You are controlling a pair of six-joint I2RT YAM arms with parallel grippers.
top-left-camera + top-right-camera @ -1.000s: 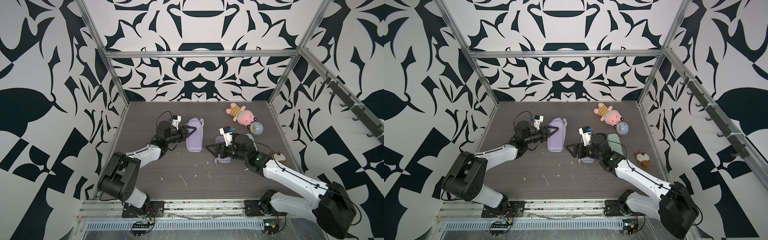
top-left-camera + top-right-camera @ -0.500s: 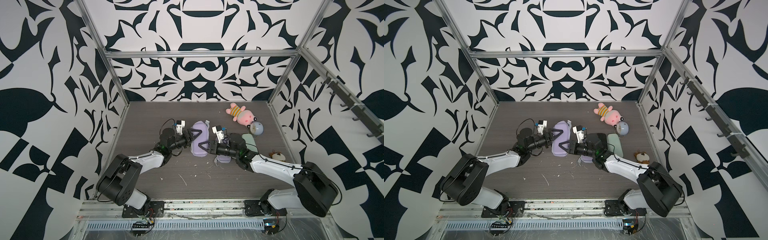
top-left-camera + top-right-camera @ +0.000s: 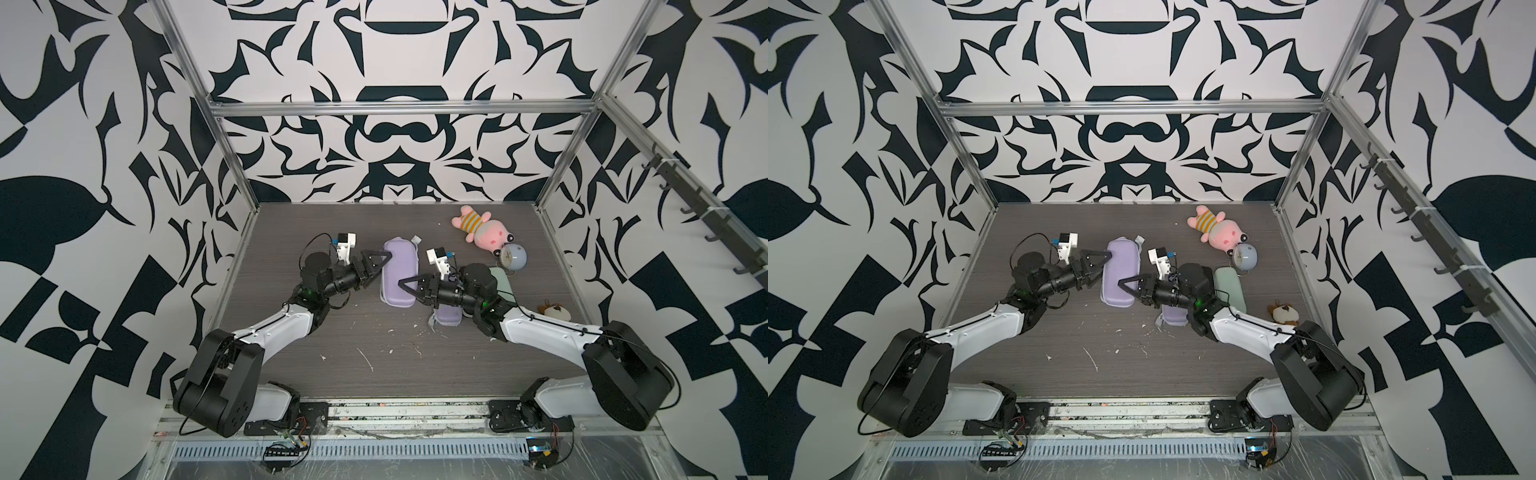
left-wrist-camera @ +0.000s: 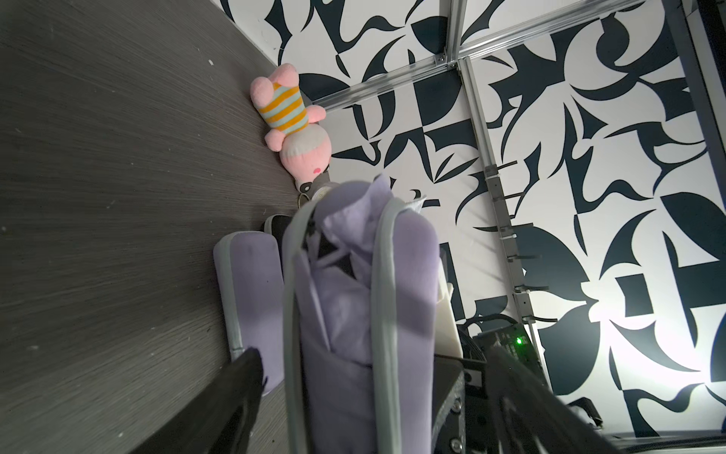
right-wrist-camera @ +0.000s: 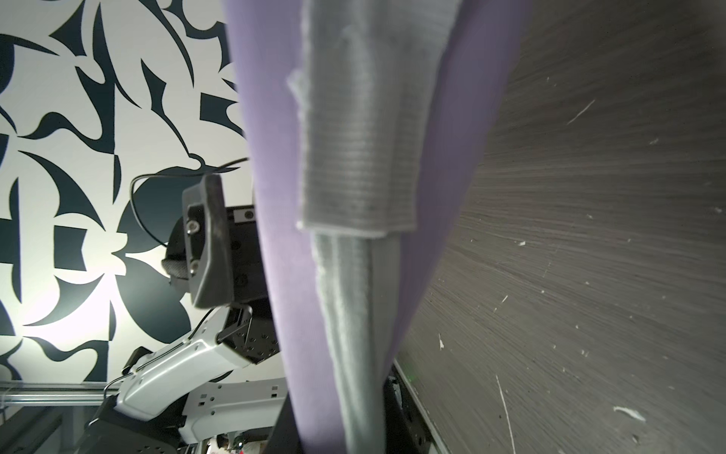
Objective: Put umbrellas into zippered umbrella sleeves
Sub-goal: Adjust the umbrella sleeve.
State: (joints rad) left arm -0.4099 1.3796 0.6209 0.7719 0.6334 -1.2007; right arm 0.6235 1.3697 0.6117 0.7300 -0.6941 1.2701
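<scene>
A lilac zippered umbrella sleeve (image 3: 399,270) (image 3: 1119,270) is held up in the air over mid-table, between both grippers. In the left wrist view its zip gapes and a lilac umbrella (image 4: 345,298) shows inside. My left gripper (image 3: 376,266) (image 4: 369,397) straddles the sleeve's left side, open, with a gap at each finger. My right gripper (image 3: 409,286) (image 5: 341,424) is shut on the sleeve's near right edge, over the grey zip band. A second lilac sleeve (image 3: 446,316) lies under my right arm and a mint green sleeve (image 3: 500,282) beside it.
A pink plush toy (image 3: 484,226) and a round pale-blue clock (image 3: 513,257) lie at the back right. A small brown plush (image 3: 555,311) sits near the right wall. White scraps dot the front of the table (image 3: 374,365).
My right gripper swung left to the lilac sleeve and shut on its edge. My left gripper's jaws spread open around the sleeve's other side.
</scene>
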